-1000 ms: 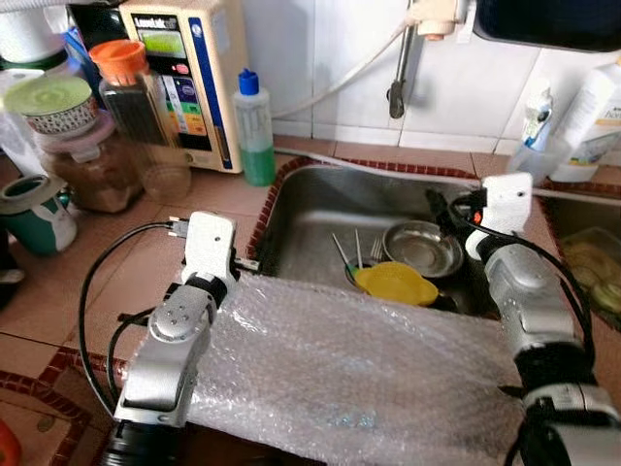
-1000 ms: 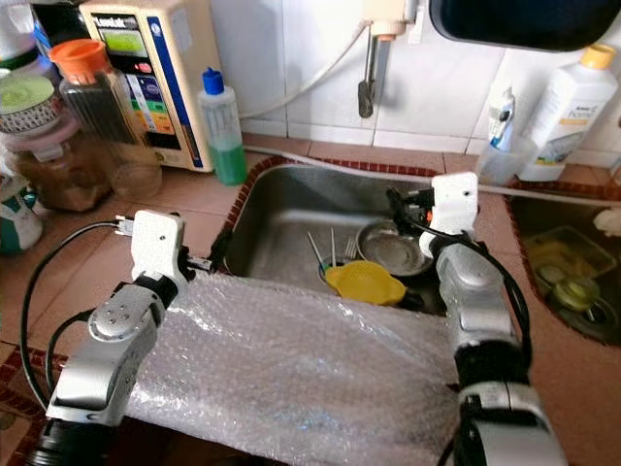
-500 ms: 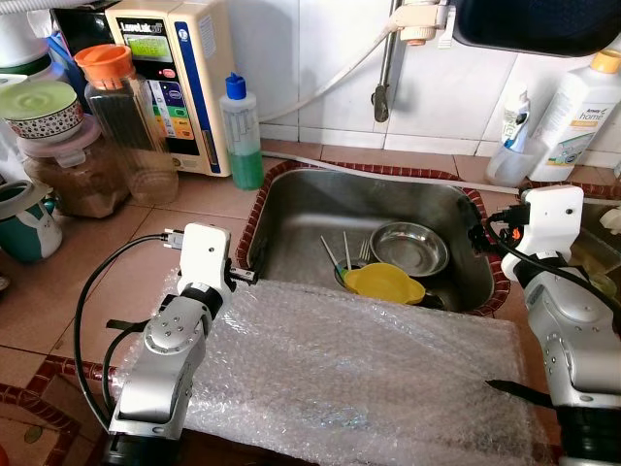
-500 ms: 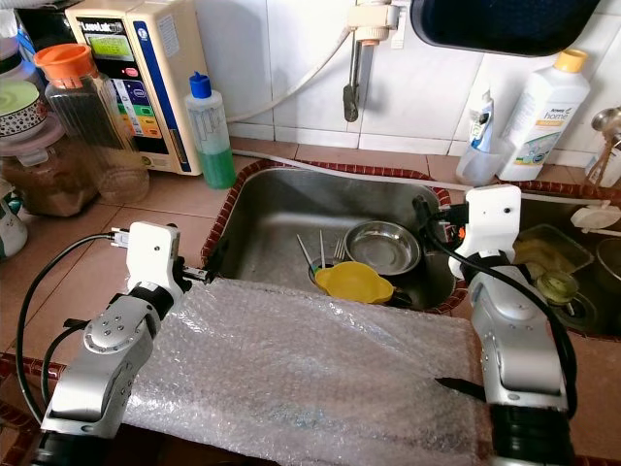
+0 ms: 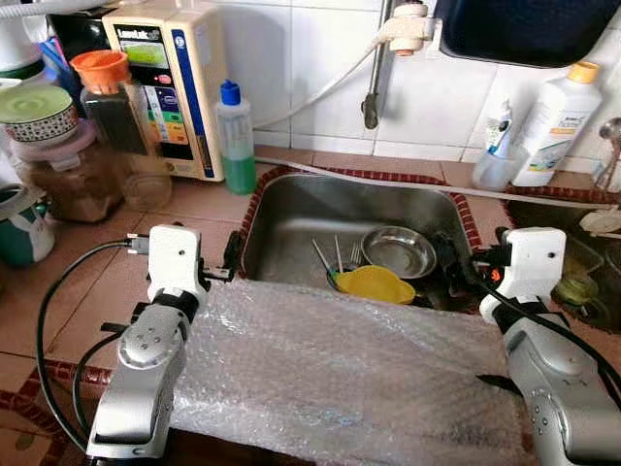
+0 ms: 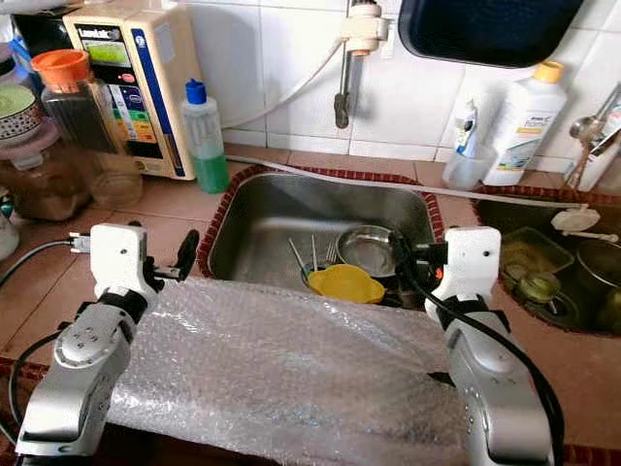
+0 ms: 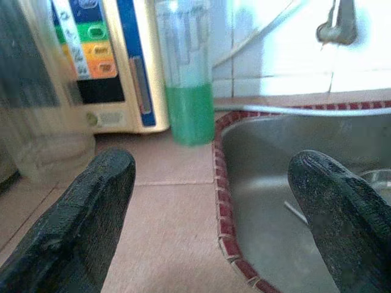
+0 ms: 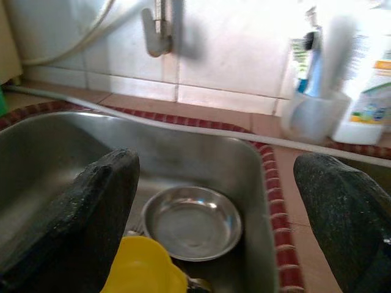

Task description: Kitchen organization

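A steel sink [image 5: 291, 209] holds a steel bowl [image 5: 398, 250], a yellow cup [image 5: 374, 283] and some cutlery [image 5: 335, 257]. A sheet of bubble wrap [image 5: 340, 369] lies across the counter in front of the sink. My left gripper [image 5: 231, 260] hovers open at the sink's front left corner, over the wrap's edge, holding nothing; the left wrist view shows its wide-set fingers [image 7: 79, 226]. My right gripper [image 5: 454, 272] stands open at the sink's front right corner, pointing at the steel bowl [image 8: 192, 223] and yellow cup [image 8: 143, 271].
A green liquid bottle [image 5: 236, 141] and a cream water appliance [image 5: 170, 78] stand behind the sink's left side, with jars [image 5: 73, 155] further left. A white detergent bottle [image 5: 548, 126] and a toothbrush cup [image 5: 493, 160] stand back right. A tap [image 5: 374, 68] hangs above.
My right gripper has drawn back from the sink's back right rim to the sink's front right corner. The camera has shifted too. The left gripper keeps its place by the sink's left edge.
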Robot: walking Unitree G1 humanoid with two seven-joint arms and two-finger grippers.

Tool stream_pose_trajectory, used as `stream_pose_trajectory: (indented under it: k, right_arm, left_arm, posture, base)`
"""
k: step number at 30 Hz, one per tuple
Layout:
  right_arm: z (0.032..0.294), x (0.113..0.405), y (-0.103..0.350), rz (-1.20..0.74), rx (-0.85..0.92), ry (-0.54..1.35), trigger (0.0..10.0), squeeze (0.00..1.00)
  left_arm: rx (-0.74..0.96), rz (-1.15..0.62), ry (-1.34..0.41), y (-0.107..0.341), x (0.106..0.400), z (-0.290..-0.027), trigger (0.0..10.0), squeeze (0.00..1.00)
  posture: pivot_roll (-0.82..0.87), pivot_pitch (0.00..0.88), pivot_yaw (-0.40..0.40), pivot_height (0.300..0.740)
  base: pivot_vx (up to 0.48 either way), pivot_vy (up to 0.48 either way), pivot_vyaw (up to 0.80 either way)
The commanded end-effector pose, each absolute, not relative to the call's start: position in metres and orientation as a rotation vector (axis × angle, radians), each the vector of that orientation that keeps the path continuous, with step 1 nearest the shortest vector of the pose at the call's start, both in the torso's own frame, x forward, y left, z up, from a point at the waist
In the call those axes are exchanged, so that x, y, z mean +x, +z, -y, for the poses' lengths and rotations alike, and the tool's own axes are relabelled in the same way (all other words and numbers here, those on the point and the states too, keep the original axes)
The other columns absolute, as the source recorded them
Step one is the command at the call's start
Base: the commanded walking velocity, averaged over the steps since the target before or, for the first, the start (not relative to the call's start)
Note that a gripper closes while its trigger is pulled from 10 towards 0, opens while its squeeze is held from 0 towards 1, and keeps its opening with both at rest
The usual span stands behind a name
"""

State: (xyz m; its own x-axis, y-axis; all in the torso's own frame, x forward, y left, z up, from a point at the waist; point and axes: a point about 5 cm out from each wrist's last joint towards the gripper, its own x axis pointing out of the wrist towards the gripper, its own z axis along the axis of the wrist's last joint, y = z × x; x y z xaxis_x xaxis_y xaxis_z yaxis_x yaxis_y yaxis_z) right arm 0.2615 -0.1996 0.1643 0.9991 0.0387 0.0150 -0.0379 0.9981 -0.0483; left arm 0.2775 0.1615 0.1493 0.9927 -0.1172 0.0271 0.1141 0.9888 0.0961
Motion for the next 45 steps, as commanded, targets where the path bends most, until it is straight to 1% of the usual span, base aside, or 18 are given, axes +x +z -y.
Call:
stream_pose_trajectory:
  k: [1,9,24,45]
  right_arm:
    - [0.2006,0.2582,0.1698,0.032,-0.043,0.025,10.0,0.00]
    - [0.1948,0.2558,0.1696,0.020,-0.019,0.014,10.0,0.00]
    - [0.1911,0.2608,0.1731,0.022,0.012,0.010,10.0,0.00]
    - [0.1929,0.2639,0.1737,0.016,0.026,0.001,10.0,0.00]
  left_arm:
    - [0.105,0.031,-0.136,0.1505,0.2756,-0.1597,10.0,0.00]
    - [0.102,0.014,-0.161,0.1500,0.2767,-0.1562,10.0,0.00]
    - [0.070,-0.004,-0.140,0.1493,0.2805,-0.1544,10.0,0.00]
    - [0.073,-0.019,-0.124,0.1469,0.2799,-0.1572,10.0,0.00]
  posture:
    - [-0.03,0.000,0.029,0.740]
    - [-0.04,0.000,0.044,0.740]
    - [-0.03,0.009,0.042,0.740]
    - [-0.03,0.012,0.040,0.740]
  base:
    - [0.000,0.000,0.00]
    - [0.000,0.000,0.00]
    - [0.000,0.000,0.00]
    - [-0.251,0.000,0.00]
